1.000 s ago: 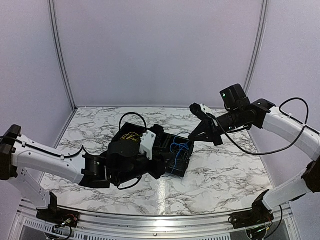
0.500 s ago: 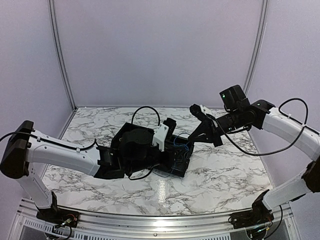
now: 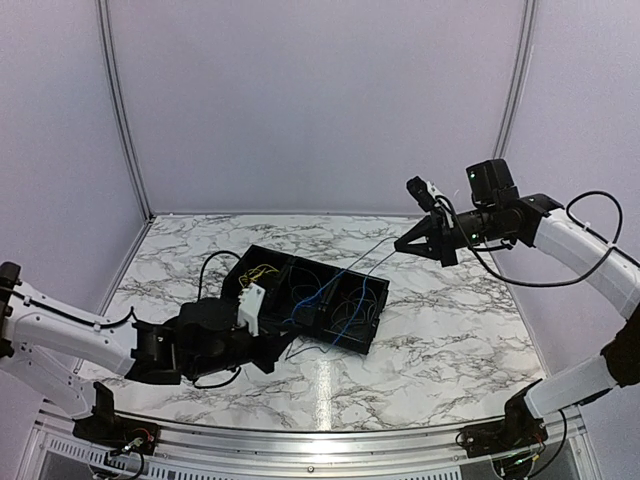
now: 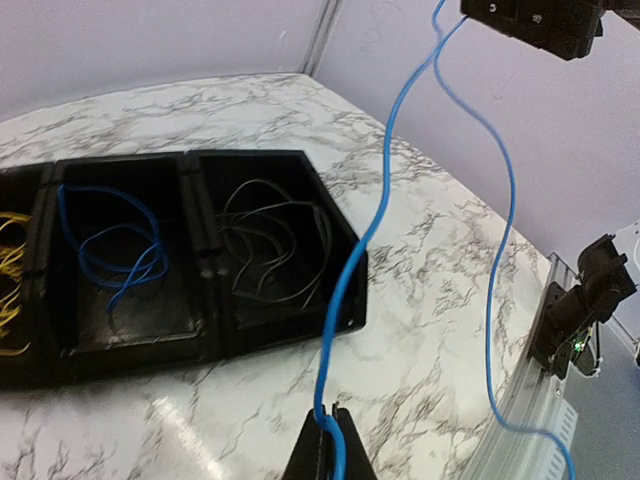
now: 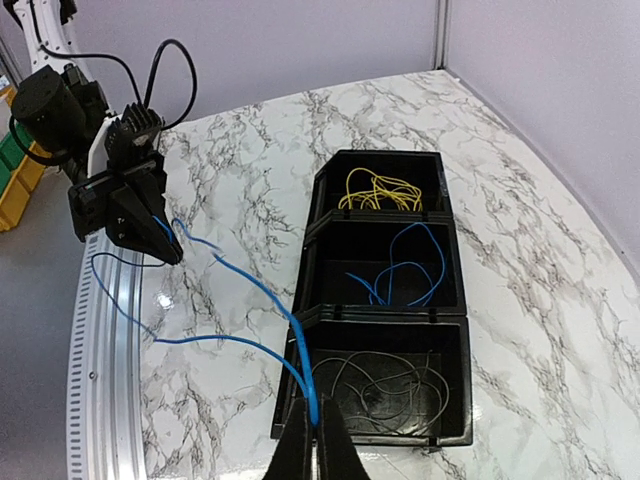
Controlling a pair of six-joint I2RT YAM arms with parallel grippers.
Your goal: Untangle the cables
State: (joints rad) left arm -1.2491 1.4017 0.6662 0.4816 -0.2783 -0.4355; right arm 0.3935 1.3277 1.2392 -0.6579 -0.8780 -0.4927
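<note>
Lower left in the overhead view, the left gripper [image 3: 280, 352] is pinched shut on a blue cable [image 4: 352, 255]. The cable rises over the centre's black tray [image 5: 380, 313], which holds yellow wires [image 5: 378, 188] and blue wires [image 5: 405, 265], to the right gripper [image 3: 399, 246], clamped on it at upper right.

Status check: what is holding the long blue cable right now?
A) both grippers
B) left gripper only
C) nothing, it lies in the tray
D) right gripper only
A: the blue cable runs from the left gripper to the right gripper, and each pinches it between shut fingertips in its own wrist view.
</note>
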